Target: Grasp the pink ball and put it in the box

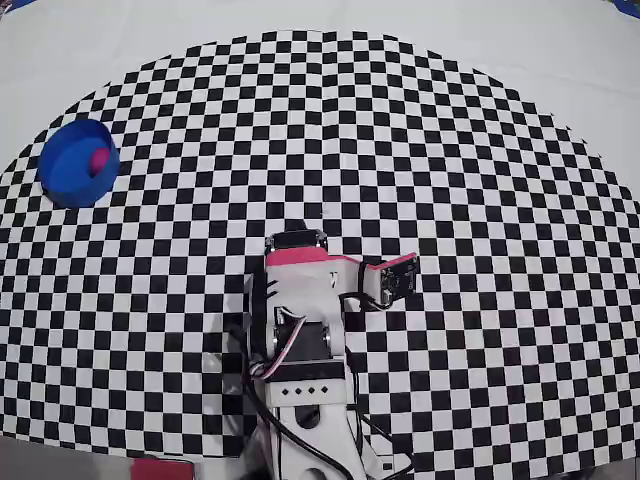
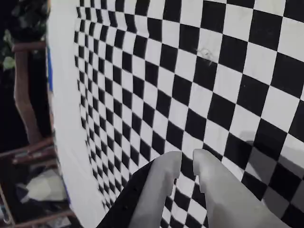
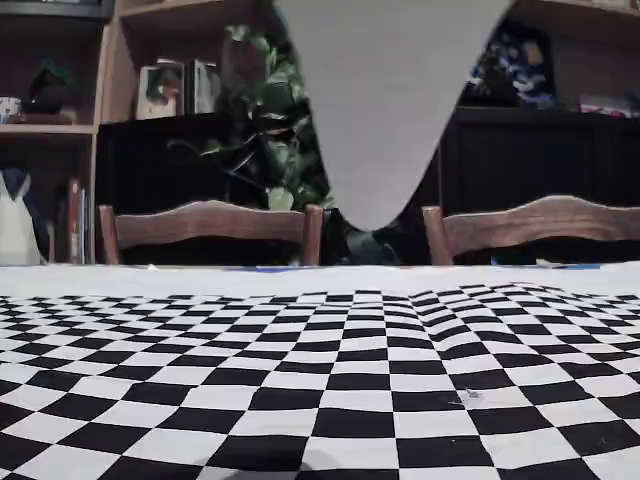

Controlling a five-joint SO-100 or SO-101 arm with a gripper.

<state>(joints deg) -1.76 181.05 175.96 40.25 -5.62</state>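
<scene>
Ball: we are seeing the pink ball [image 1: 99,161] lying inside the box [image 1: 70,175], against the right part of its hollow in the overhead view; we are judging the placing as already done.

Box: it is sitting near the left edge of the checkered cloth [image 1: 450,150] in the overhead view, well apart from the arm.

Pincer: we are looking at the gripper [image 2: 186,162] in the wrist view, its two pale fingers nearly together with only a thin slit between them, and nothing is sitting in that slit; we are reading it as closed and empty.

Arm: it is folded back over its base [image 1: 305,390] at the bottom middle of the overhead view.

Direction: ball and box are lying up and far to the left of the pincer in the overhead view; neither is showing in the wrist view or the fixed view.

Long axis: the ball is round, so we are finding none to line up with.

Next: we are judging that nothing is left but resting.
</scene>
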